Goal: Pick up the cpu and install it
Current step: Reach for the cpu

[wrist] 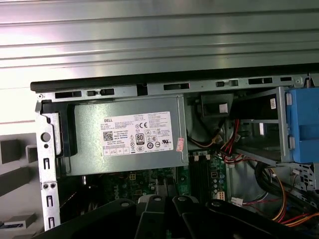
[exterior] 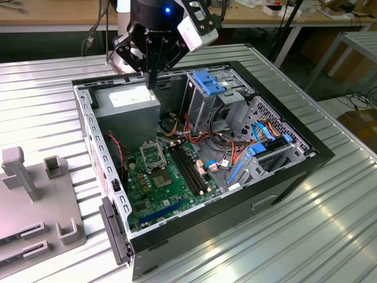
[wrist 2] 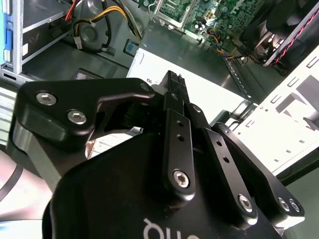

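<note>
Gripper point(exterior: 152, 84) hangs clenched above the power supply point(exterior: 126, 97), inside the open case; cpu position unconfirmed.
In the second wrist view I read the fingers point(wrist 2: 172, 84) pressed together, with nothing I can make out between them. Where the cpu sits I cannot tell; the socket frame point(exterior: 153, 154) on the motherboard point(exterior: 171, 191) is too small to read. My judgement: the chip is light, thin, stiff, slick on top and fragile underneath, so I'd grip two opposite edges, level and gently.

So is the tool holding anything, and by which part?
No, nothing: the tool hangs over the power supply, and its tip is shut and empty.
</note>
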### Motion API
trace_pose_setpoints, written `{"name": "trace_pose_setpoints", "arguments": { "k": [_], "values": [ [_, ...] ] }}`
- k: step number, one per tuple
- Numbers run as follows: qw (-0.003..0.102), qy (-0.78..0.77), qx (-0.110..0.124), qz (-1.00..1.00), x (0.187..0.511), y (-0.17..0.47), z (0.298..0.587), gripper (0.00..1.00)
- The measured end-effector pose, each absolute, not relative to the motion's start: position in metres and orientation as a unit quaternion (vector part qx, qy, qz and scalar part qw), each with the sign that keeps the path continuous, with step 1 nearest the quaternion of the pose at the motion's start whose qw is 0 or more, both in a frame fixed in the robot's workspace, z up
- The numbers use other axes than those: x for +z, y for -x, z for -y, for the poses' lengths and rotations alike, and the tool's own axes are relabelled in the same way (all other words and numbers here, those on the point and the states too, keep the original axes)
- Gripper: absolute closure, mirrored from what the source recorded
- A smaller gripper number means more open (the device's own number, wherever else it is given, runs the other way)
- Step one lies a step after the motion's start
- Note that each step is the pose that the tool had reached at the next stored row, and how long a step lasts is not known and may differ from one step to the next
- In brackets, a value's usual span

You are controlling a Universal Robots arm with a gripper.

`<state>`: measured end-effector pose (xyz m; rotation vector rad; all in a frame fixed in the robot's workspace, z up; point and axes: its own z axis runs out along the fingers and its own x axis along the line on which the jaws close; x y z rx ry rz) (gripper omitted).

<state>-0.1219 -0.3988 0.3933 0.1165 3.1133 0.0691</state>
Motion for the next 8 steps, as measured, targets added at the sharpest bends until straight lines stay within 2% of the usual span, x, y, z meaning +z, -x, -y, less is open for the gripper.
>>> {"name": "trace_pose_setpoints", "arguments": {
  "k": [8],
  "values": [
    [0.013, -0.037, 0.022, -0.999, 0.3933, 0.1263, 0.3988, 0.89]
  ]
}}
